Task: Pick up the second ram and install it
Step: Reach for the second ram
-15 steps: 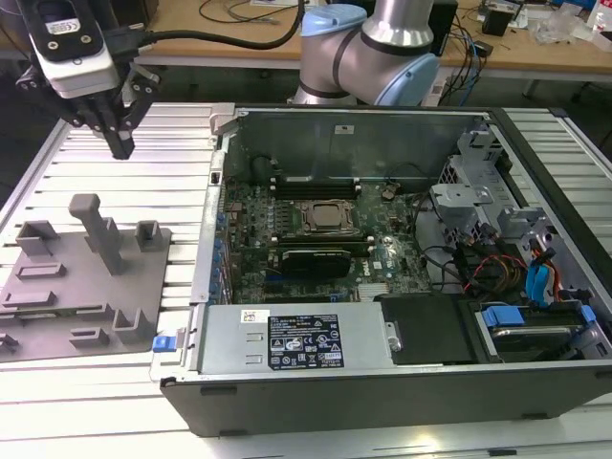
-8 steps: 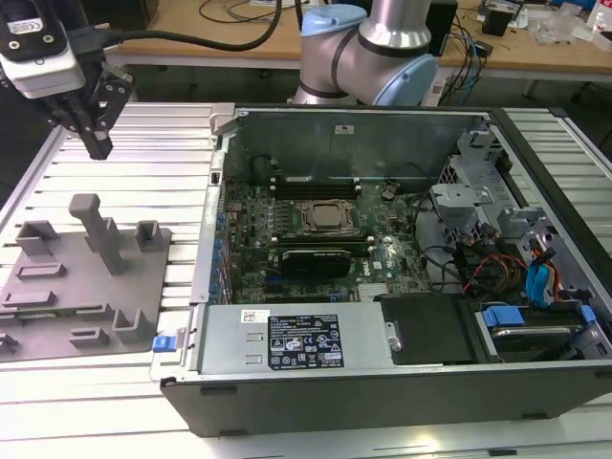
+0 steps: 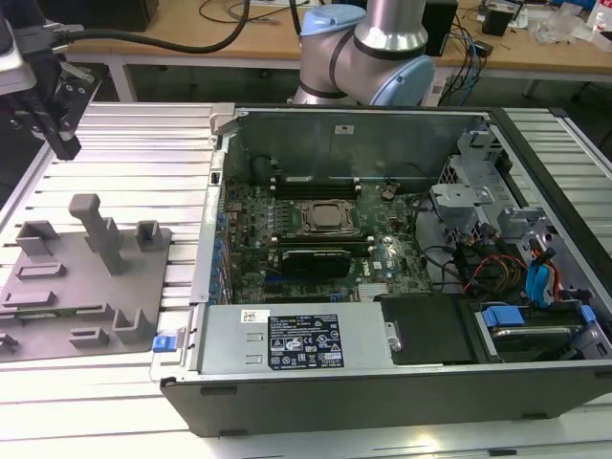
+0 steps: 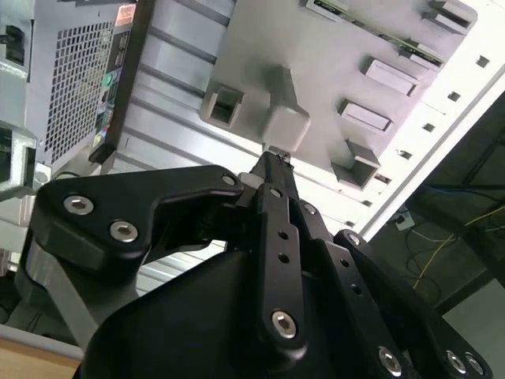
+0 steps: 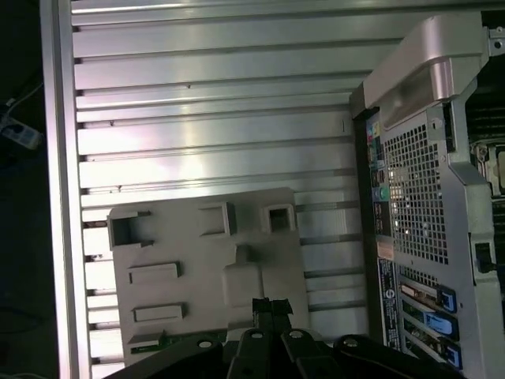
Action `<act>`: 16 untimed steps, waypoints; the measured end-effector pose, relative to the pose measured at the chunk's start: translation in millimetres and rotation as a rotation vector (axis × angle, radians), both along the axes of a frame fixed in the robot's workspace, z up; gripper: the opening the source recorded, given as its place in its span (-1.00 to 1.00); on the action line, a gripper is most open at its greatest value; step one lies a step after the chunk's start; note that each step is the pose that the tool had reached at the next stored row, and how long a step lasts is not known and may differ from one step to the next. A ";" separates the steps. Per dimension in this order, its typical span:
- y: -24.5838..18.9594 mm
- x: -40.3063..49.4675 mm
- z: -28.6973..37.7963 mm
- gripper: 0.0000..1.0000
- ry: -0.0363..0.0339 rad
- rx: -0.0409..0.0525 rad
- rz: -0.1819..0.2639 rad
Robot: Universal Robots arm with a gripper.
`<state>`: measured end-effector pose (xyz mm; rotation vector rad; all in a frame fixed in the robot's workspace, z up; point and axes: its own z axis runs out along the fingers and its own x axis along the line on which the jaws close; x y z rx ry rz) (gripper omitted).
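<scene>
My gripper (image 3: 64,146) hangs at the exterior view's far left, above the far edge of the grey moulded tray (image 3: 57,325). Its black fingers (image 4: 268,205) are pressed together at the tips, with nothing visible between them. In both wrist views the closed tips (image 5: 271,304) point down at the tray (image 5: 197,260) near its tall post (image 4: 284,110). A thin dark strip with a green edge, which looks like the second ram (image 5: 148,341), lies edge-on in a tray slot. The open computer case (image 3: 382,239) shows the motherboard's long black sockets (image 3: 316,182).
The tray and case rest on a ribbed aluminium table (image 3: 143,143). The case's perforated rear panel (image 5: 418,197) stands beside the tray. The arm's base (image 3: 368,57) rises behind the case. Cables and drive bays (image 3: 516,268) fill the case's right end.
</scene>
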<state>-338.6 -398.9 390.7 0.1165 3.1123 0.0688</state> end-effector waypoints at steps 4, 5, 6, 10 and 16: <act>-0.8 -15.1 -0.4 -0.79 0.0000 0.0001 0.000; -2.2 -19.0 -0.5 -0.79 0.0000 0.0000 0.000; -4.5 -22.8 -0.6 -0.79 0.0000 0.0000 0.000; -16.7 -36.0 -0.8 -0.79 0.0000 0.0000 0.000; -44.5 -51.2 -2.0 -0.79 0.0000 0.0000 0.000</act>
